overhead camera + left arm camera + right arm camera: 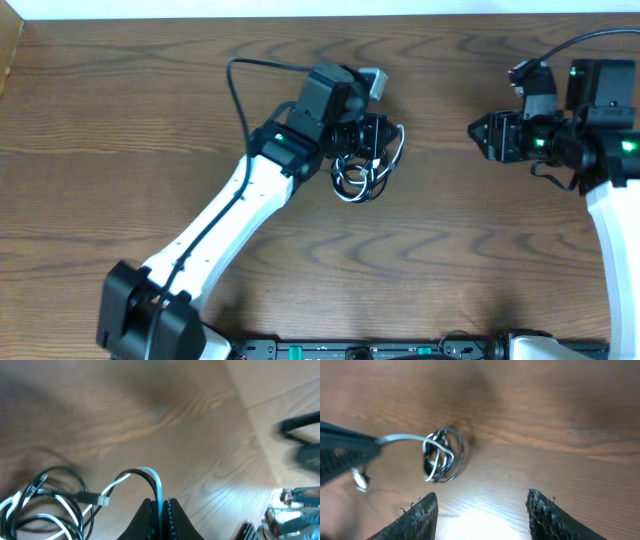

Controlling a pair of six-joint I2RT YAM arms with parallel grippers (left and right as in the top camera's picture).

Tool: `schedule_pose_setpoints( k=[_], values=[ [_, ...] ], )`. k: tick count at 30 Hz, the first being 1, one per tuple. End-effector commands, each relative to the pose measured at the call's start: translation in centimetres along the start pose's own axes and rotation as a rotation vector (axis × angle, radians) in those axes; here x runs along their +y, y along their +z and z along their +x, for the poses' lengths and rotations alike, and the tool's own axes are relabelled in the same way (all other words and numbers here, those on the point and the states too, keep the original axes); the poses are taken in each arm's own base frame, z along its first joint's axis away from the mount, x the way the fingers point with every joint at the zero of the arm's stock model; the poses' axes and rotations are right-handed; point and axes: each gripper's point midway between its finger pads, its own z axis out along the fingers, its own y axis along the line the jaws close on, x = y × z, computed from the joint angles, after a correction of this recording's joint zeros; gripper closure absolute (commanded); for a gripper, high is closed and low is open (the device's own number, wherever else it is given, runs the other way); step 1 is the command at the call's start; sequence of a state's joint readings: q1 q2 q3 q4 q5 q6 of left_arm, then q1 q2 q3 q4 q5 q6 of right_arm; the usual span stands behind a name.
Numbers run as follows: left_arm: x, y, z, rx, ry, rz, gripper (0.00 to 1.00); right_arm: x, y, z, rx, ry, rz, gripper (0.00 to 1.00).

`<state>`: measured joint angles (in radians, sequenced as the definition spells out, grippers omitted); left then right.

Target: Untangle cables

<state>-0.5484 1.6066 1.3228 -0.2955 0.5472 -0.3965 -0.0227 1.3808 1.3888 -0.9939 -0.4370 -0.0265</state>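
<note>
The white and black cables (362,178) hang coiled together in a small tangle above the wooden table, just below my left gripper (392,138). In the left wrist view the left gripper (161,508) is shut on a loop of the white cable (150,475), with the black cable (60,472) and a connector plug (95,497) in the coil at the lower left. My right gripper (478,135) is open and empty, to the right of the tangle. In the right wrist view its fingers (480,510) are spread wide, with the coil (442,455) ahead in the air.
The wooden table (150,100) fills the view. The left arm (230,215) stretches from the front left edge to the tangle. The right arm's base and thick black cable (590,40) are at the far right.
</note>
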Motion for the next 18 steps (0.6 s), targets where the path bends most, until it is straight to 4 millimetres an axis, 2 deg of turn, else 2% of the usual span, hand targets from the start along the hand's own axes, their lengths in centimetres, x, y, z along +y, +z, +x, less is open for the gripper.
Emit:
schedule_pose_setpoints(
  k=[1,5,13,18],
  values=[
    [-4.9,-5.8,-4.5,-0.180,0.063,0.103,0.92,2.0,1.1,-0.3,0.019,-0.012,-0.145,0.45],
    [-7.1,-10.3,-6.9,-0.315,0.075,0.146,0.93,2.7,2.4,-0.2,0.052,-0.004,-0.228,0.44],
    [-8.9,-16.9,-9.5,-0.522,0.064,0.134,0.93,4.3,5.1,0.1,0.097,-0.035,-0.302,0.42],
    [-8.2,-17.1,-9.4,-0.529,0.045,0.096,0.93,4.9,5.4,-0.1,0.096,-0.045,-0.308,0.41]
  ],
)
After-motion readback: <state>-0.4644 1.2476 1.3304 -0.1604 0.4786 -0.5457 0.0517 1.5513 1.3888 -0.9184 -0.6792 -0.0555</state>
